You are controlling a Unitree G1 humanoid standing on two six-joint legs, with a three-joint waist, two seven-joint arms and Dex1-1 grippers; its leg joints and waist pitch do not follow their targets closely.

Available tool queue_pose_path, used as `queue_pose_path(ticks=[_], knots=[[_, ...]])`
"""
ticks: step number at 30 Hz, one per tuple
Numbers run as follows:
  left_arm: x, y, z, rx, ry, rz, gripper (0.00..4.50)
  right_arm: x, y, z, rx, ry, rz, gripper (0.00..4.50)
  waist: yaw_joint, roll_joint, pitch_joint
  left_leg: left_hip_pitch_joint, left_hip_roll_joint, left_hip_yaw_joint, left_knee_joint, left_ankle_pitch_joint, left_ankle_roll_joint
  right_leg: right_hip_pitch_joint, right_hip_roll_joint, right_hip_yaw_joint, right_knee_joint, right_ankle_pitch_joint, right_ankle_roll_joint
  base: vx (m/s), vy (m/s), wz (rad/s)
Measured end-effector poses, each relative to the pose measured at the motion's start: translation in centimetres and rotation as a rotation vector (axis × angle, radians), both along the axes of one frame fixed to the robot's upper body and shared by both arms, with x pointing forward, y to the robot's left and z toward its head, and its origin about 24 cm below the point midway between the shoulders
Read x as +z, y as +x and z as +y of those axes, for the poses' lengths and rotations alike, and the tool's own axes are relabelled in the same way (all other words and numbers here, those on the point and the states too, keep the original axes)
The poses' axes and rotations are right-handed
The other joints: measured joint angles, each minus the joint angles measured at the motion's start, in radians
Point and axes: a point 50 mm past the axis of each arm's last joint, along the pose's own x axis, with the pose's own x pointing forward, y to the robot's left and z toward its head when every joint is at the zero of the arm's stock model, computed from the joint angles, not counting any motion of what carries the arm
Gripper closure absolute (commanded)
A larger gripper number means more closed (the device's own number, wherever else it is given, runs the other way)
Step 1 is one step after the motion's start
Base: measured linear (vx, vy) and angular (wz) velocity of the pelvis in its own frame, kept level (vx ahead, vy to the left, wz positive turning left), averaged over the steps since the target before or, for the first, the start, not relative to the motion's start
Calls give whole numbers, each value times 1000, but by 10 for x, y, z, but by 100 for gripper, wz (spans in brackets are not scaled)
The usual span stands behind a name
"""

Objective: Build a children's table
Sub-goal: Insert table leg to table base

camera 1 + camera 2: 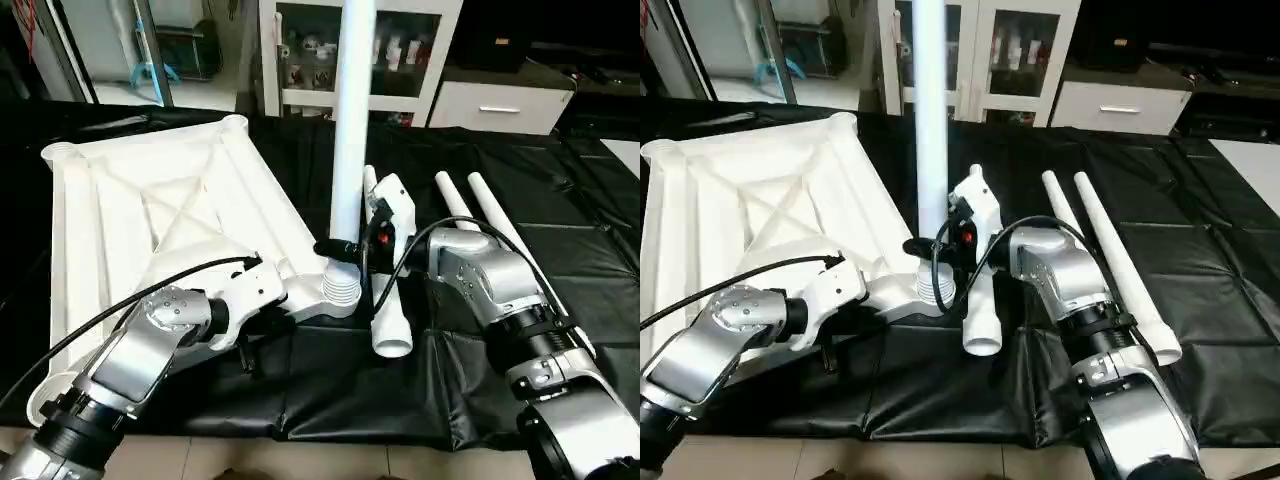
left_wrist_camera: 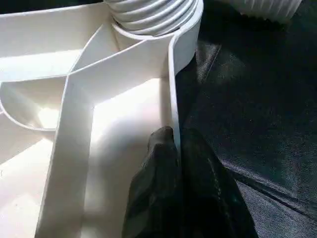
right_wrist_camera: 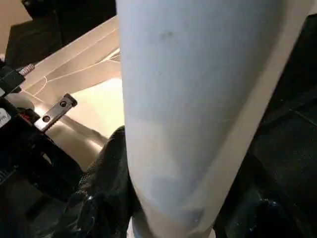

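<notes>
On the black-covered work table [image 1: 560,240], far left, the white tabletop [image 1: 130,200] lies upside down, X-ribs up, round sockets at its corners. Left gripper [image 2: 174,148] is at the tabletop's near right rim, close to the near right corner socket [image 1: 340,290]; left wrist view shows its black fingers [image 2: 153,173] pinched narrow on the thin rim wall, one inside, one outside, so it is holding the tabletop edge. The ribbed threaded collar of that socket sits just past the fingers. Moving right, one leg [image 1: 350,120] stands upright in that corner socket, rising out of the top of the head views. Right gripper [image 1: 338,250] is clamped around this leg low down, just above the socket; right wrist view shows a black finger [image 3: 106,178] pressed against the tube [image 3: 198,109], the other mostly hidden behind it. Just beside the upright leg, a second leg [image 1: 385,300] lies flat on the black cover, its wide open end toward the robot, partly under the right wrist. Further right, two more legs [image 1: 490,215] lie side by side, touching or nearly so, running away from the robot, partly hidden by the right forearm. Behind the table, a white cabinet [image 1: 300,50] with glass doors.
</notes>
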Motion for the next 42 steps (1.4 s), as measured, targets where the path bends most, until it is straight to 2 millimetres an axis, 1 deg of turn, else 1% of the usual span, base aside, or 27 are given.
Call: queue_pose_path(ticks=[6, 11, 14, 18, 25, 29, 34, 38, 42], knots=[[-1, 1, -2, -4, -3, 0, 450, -8, -5, -12, -74, 89, 29, 266, 5, 1, -1, 1, 0, 0, 0, 0, 0, 1, 0, 0, 0, 0, 0, 0, 0, 0], [-2, 1, -4, -4, -7, 3, 450, -14, -13, -19, -143, 144, 23, 266, 7, 5, -3, 1, -1, 0, 0, 0, 0, 2, 0, 1, -1, -2, 4, 0, 0, 0], [-4, 2, -5, -5, -11, 8, 450, -19, -22, -24, -184, 169, 11, 266, 8, 8, -5, 3, -1, 0, -1, 0, 0, 4, 0, 3, -2, -3, 6, 0, 0, 0], [-5, 2, -7, -6, -17, 12, 450, -21, -34, -25, -207, 156, -45, 266, 9, 12, -6, 3, -2, 0, -1, 0, 0, 5, 0, 5, -3, -4, 7, 0, 0, 0], [-6, 2, -10, -23, -22, 20, 450, -19, -44, -22, -181, 60, -134, 266, 8, 15, -8, 3, -3, 1, -2, 0, 0, 7, 1, 15, -3, -7, 12, 0, 0, 0], [-7, 2, -10, -24, -23, 24, 450, -16, -44, -19, -150, 10, -163, 266, 6, 16, -9, 3, -4, 1, -2, 0, 1, 8, 1, 16, -4, -8, 13, 0, 0, 0], [-7, 4, -8, -23, -18, 20, 450, -10, -37, -12, -81, -64, -184, 266, 1, 15, -9, 3, -3, 0, -3, 0, 1, 7, 1, 15, -4, -8, 13, 0, 0, 0], [-8, 4, -8, -20, -13, 19, 450, -8, -33, -10, -61, -80, -165, 266, -2, 13, -10, 3, -3, 0, -4, 0, 1, 7, 1, 15, -5, -8, 13, 0, 0, 0], [-8, 4, -7, -18, -6, 17, 450, -8, -28, -8, -45, -84, -139, 266, -4, 7, -12, 4, -3, 0, -5, 0, 1, 7, 1, 15, -6, -8, 13, 0, 0, 0]])
